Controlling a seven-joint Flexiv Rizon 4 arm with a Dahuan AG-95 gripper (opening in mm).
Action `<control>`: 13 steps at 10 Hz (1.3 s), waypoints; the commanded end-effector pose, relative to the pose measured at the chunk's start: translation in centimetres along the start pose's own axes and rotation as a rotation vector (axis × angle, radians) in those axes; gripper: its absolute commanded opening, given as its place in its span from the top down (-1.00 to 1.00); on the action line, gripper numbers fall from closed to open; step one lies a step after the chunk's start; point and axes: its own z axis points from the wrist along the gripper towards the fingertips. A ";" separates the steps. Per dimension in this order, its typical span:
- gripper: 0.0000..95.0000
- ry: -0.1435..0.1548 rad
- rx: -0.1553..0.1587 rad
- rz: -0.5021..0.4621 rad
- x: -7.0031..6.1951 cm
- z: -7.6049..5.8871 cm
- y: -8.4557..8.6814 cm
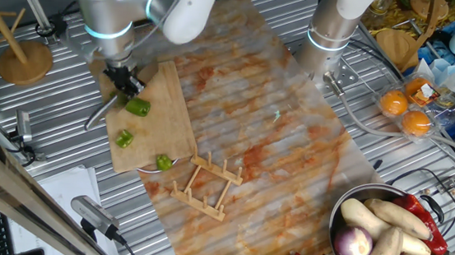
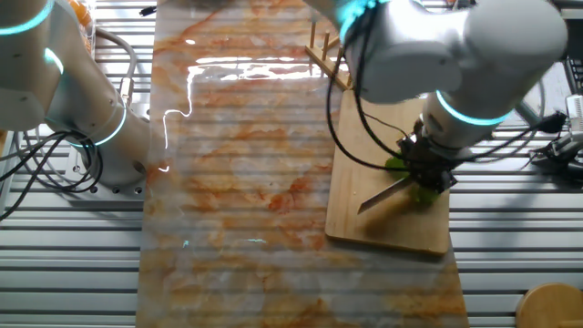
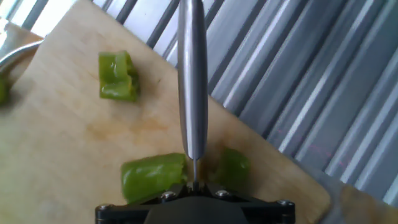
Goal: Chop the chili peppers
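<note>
My gripper (image 1: 124, 80) is shut on a knife (image 1: 96, 116) over the far end of a wooden cutting board (image 1: 160, 97). In the hand view the blade (image 3: 191, 81) stands edge-down on the green chili pepper, with one piece (image 3: 152, 177) to its left and a smaller piece (image 3: 235, 167) to its right. Another chunk (image 3: 117, 76) lies farther along the board (image 3: 62, 155). The fixed view shows three green chunks: one by the gripper (image 1: 137, 107), one mid-board (image 1: 124, 138), one near the board's corner (image 1: 163, 162). The other fixed view shows the gripper (image 2: 428, 171), blade (image 2: 383, 194) and green pieces (image 2: 421, 193).
A small wooden rack (image 1: 206, 185) lies beside the board. A metal bowl (image 1: 344, 210) of vegetables stands at the lower right, oranges (image 1: 404, 110) behind it. A round wooden stand (image 1: 25, 62) is at the left. A second arm's base (image 1: 335, 25) stands at the back.
</note>
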 end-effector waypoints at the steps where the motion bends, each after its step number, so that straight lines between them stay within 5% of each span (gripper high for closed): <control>1: 1.00 -0.053 0.010 0.008 0.0 -0.6 0.1; 6: 1.00 -0.038 -0.007 -0.002 -1.2 -2.9 1.0; 9: 1.00 -0.026 -0.033 0.006 -2.6 -2.4 1.5; 13: 1.00 -0.024 -0.077 0.000 -2.7 -2.2 2.2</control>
